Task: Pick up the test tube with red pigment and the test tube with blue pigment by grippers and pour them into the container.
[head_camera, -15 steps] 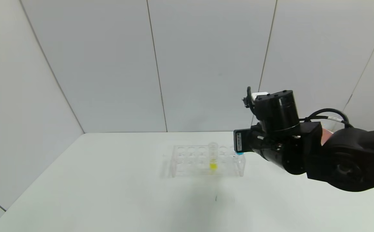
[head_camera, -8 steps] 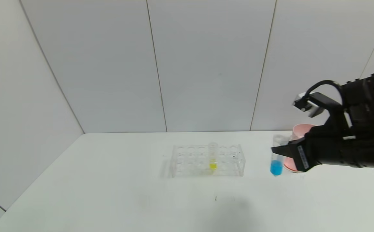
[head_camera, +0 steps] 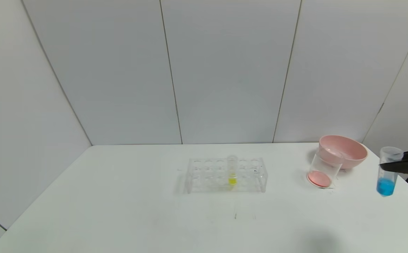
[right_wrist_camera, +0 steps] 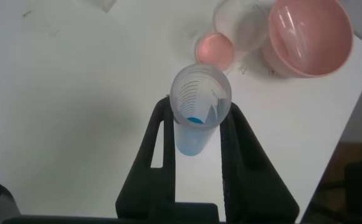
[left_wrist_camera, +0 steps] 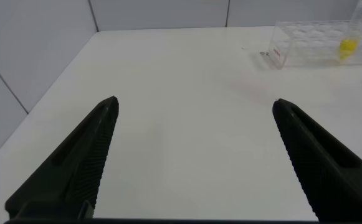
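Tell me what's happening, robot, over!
Right hand shut on blue tube, upright, right of beaker. Left hand open, empty. Path clear.

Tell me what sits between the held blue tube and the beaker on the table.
Nothing: in the head view only bare table separates the test tube with blue pigment, in the right gripper, from the container; the pink bowl sits behind.

the test tube with blue pigment point(right_wrist_camera: 200, 106) is clear, glossy plastic, as are the container point(head_camera: 324, 168) and rack point(head_camera: 226, 174). the right pincer point(right_wrist_camera: 197, 127) looks matt black plastic. the pink bowl point(head_camera: 344, 151) shines; the white counter point(head_camera: 119, 203) is smooth, matt.
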